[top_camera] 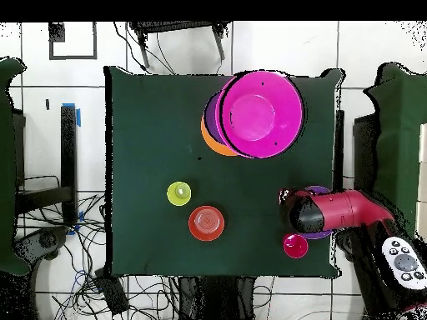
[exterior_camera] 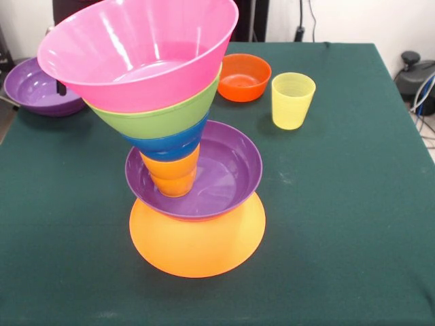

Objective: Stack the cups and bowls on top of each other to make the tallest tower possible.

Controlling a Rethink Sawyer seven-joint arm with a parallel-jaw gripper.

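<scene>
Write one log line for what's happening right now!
tower: pink bowl on top, leaning | yellow cup, orange-red bowl: loose on table | arm: over purple bowl

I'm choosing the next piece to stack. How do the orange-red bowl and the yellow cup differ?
The orange-red bowl is wide and shallow; the yellow cup is narrower and taller. The bowl is opaque, the cup translucent. Both stand upright, empty and loose on the table, apart from the tower.
</scene>
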